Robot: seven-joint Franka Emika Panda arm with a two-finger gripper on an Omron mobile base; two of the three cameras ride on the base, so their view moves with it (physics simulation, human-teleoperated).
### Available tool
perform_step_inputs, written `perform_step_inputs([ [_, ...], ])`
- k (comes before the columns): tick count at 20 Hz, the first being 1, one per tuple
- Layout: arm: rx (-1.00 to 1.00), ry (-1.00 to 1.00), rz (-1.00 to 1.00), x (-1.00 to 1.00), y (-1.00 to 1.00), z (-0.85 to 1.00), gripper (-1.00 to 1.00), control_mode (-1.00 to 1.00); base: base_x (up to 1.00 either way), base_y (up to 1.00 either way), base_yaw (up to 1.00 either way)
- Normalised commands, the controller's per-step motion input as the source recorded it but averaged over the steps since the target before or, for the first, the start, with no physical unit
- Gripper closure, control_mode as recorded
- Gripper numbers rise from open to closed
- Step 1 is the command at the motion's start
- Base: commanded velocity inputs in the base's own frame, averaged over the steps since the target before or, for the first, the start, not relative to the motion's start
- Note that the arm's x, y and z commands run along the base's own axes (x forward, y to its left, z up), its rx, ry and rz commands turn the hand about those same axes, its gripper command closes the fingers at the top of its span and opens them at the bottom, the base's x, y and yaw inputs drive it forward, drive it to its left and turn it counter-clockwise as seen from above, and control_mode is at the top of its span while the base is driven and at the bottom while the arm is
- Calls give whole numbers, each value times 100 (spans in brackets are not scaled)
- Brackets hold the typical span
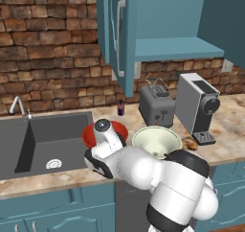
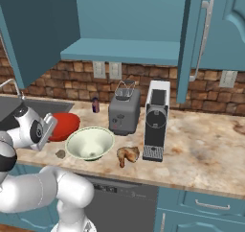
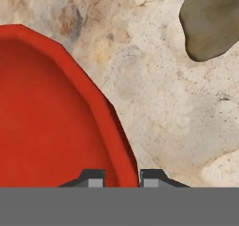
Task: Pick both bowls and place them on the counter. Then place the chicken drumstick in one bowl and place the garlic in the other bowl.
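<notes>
While pinched at its rim by the jaws, red bowl [image 3: 51,117] on the surface [image 3: 163,103], garlic [image 3: 212,22] nearby.

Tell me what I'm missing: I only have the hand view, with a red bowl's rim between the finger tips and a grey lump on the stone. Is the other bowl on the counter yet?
Observer: Yes. The pale green bowl stands upright on the counter, just right of the red bowl.
Operator: And the drumstick?
Observer: The drumstick lies on the counter between the green bowl and the coffee machine, in neither bowl.
Operator: What is on the red bowl's other side?
Observer: The sink, set into the counter just left of it.
</notes>
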Motion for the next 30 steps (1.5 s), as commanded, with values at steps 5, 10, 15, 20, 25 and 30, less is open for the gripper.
perform_step_inputs([
  [5, 5, 1, -9, 0, -17, 0, 100, -100, 0, 0, 0],
  [10, 3, 1, -11, 0, -6, -11, 100, -100, 0, 0, 0],
  [15, 0, 2, -5, 1, 4, -19, -100, -100, 0, 0, 0],
  [20, 3, 0, -7, -19, 0, 16, -100, -100, 0, 0, 0],
  [25, 3, 0, -11, -47, 0, 16, -100, -100, 0, 0, 0],
  [30, 5, -2, -16, -63, 0, 17, -100, -100, 0, 0, 0],
])
